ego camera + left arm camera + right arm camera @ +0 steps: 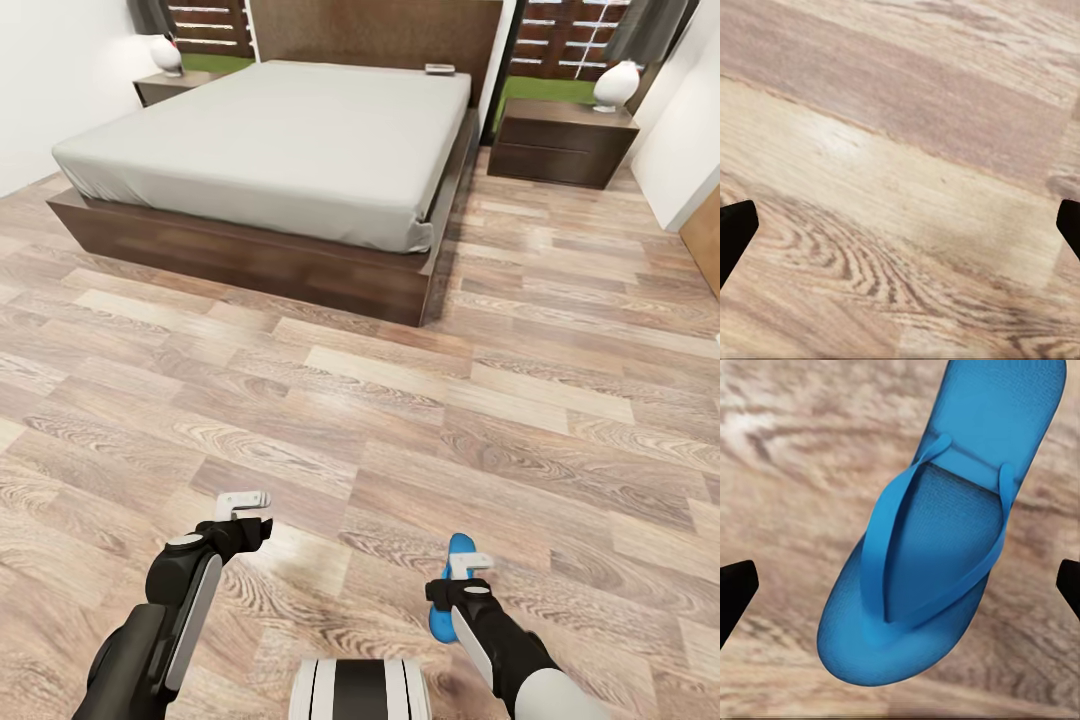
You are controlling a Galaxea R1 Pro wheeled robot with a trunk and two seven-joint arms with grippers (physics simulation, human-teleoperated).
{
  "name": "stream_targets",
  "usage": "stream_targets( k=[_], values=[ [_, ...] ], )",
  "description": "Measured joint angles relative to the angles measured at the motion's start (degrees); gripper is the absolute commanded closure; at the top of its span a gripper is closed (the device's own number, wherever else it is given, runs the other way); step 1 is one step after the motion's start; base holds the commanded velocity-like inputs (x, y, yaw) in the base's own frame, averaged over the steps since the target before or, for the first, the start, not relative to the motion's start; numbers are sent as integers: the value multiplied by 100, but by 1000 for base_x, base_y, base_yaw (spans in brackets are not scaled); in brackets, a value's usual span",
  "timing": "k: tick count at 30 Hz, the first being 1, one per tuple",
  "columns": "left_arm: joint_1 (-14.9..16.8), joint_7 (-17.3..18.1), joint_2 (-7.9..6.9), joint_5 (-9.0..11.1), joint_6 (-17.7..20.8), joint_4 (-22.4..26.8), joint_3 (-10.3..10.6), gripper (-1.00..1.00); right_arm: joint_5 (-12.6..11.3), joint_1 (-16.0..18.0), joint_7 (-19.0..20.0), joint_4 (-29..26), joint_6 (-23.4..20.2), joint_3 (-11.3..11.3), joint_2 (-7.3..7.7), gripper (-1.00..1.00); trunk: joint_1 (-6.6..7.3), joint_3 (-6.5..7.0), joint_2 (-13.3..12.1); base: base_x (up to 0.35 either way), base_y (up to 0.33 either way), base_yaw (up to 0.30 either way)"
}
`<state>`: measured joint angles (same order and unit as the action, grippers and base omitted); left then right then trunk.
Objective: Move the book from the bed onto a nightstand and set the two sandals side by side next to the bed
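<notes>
Right gripper, open w/ jaws wide, hangs directly over sandal on floor, sole's long axis running between the jaws; left gripper, also open, is farther off.

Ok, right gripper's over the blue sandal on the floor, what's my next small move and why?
Probably lower the right gripper straight down onto the sandal. The right wrist view shows its fingertips spread wide, with the sandal lying flat on the floor between them, not yet gripped. Once the fingers straddle the sole, close them.
</notes>
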<state>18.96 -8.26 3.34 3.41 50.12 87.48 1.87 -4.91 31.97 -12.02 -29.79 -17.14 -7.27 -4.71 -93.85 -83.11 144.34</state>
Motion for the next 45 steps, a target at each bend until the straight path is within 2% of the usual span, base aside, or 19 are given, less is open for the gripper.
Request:
stream_targets(
  k=[6,12,28,45],
  values=[
    [0,0,0,0,0,0,1,-100,-22,0,-11,8,-23,44,3,-100,-15,-133,8,0,0,0],
    [0,0,0,0,0,0,1,-100,-25,1,-12,9,-16,49,8,-100,-15,-134,8,0,0,0],
    [0,0,0,0,0,0,6,-100,-28,-1,-12,0,-20,52,17,-100,-57,-488,30,0,0,0],
    [0,-12,0,10,2,-7,10,-100,-33,-1,-11,0,-47,58,34,-100,-55,-488,30,36,0,0]
  ],
)
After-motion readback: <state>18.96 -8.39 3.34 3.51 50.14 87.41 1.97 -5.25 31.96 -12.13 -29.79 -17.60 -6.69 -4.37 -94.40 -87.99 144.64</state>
